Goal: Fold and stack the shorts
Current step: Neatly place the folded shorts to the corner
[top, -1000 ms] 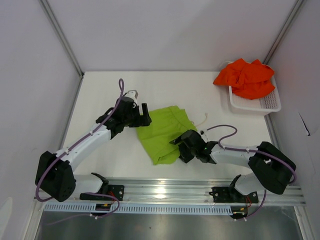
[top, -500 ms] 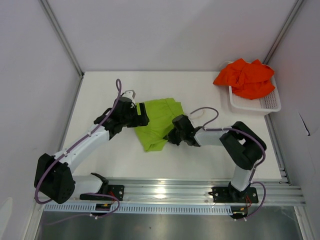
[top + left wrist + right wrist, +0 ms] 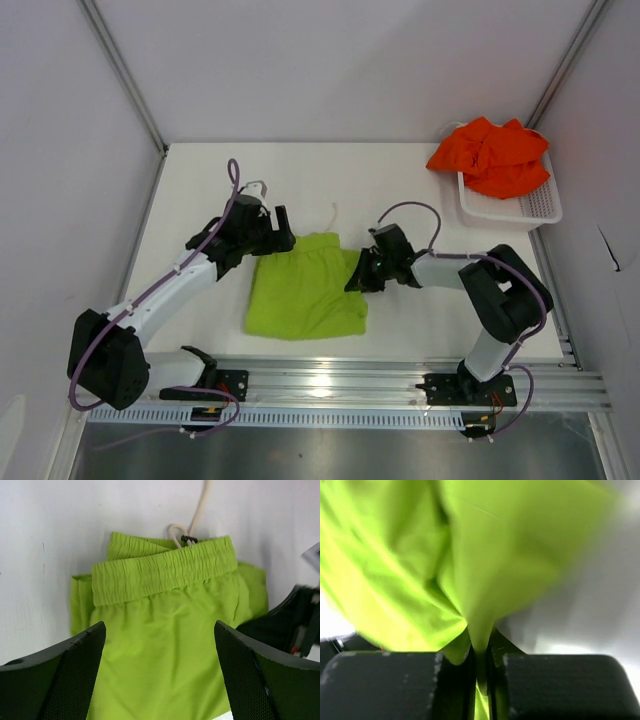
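The lime green shorts (image 3: 303, 292) lie spread on the white table, waistband toward the far side with a pale drawstring (image 3: 332, 215) trailing out. My left gripper (image 3: 281, 231) hovers open over the waistband's left end; in the left wrist view its fingers (image 3: 75, 655) straddle the green shorts (image 3: 165, 620) without touching them. My right gripper (image 3: 358, 277) is shut on the shorts' right edge, and the right wrist view shows a fold of green fabric (image 3: 470, 570) pinched in the right gripper (image 3: 481, 655). The orange-red shorts (image 3: 491, 153) lie bunched on the basket.
A white mesh basket (image 3: 525, 206) stands at the far right corner under the orange-red shorts. White walls close in the table on three sides. The metal rail (image 3: 340, 380) with both arm bases runs along the near edge.
My right gripper shut on the green shorts' edge, pushed them left into a bunch, then drew them toward the front. They now lie flatter and wider, nearer the front. The left gripper stayed open.
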